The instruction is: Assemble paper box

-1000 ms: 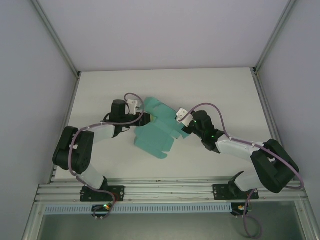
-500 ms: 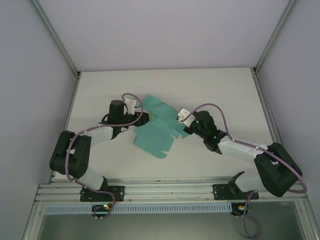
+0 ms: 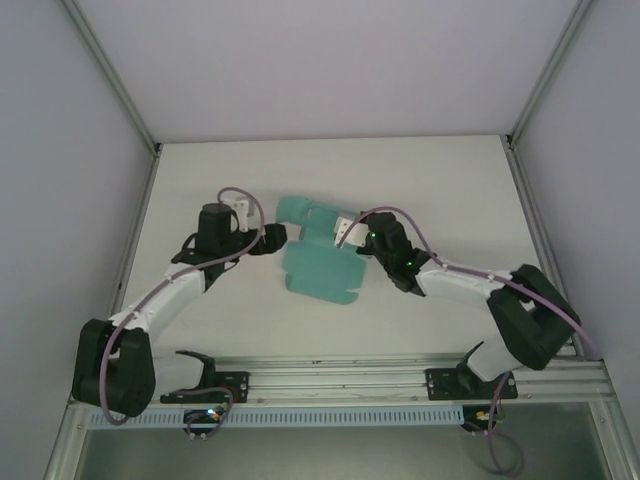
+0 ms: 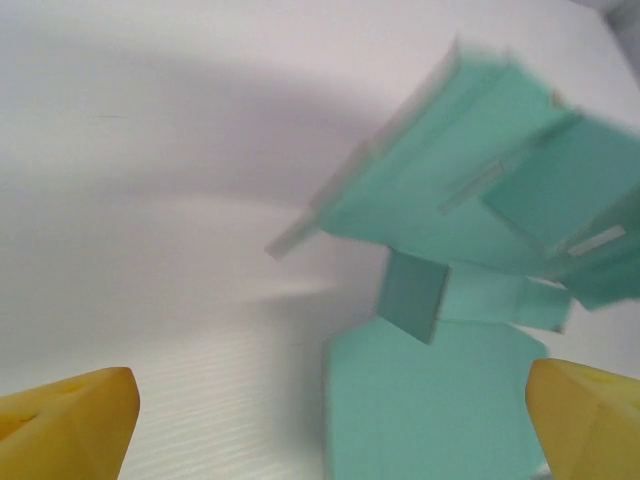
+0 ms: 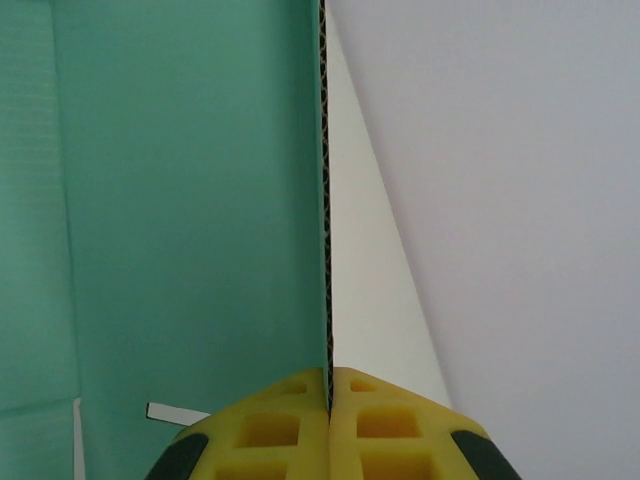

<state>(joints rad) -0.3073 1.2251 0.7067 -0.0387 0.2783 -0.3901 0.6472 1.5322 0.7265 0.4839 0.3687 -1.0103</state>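
1. The paper box (image 3: 318,268) lies near the middle of the white worktop (image 3: 450,180), between the two arms. It is a teal-green card sheet, partly folded and not closed into a box.
2. From above, a broad panel lies on the near side, and a narrower folded part runs along the far side toward the left.
3. The left pincer (image 3: 272,238) sits just left of the card with its jaws spread wide, holding nothing.
4. In the left wrist view, its yellow fingers (image 4: 75,420) stand at the two lower corners. The card (image 4: 440,200) lies beyond them: a flat panel near the camera and, past it, a raised, tilted panel with slots and small flaps. That view is somewhat blurred.
5. The right pincer (image 3: 342,240) meets the card at its right side and is closed on it.
6. In the right wrist view, its yellow pads (image 5: 270,430) pinch the thin edge of an upright card panel (image 5: 180,200), which rises straight from between them. Bare worktop shows to the right.
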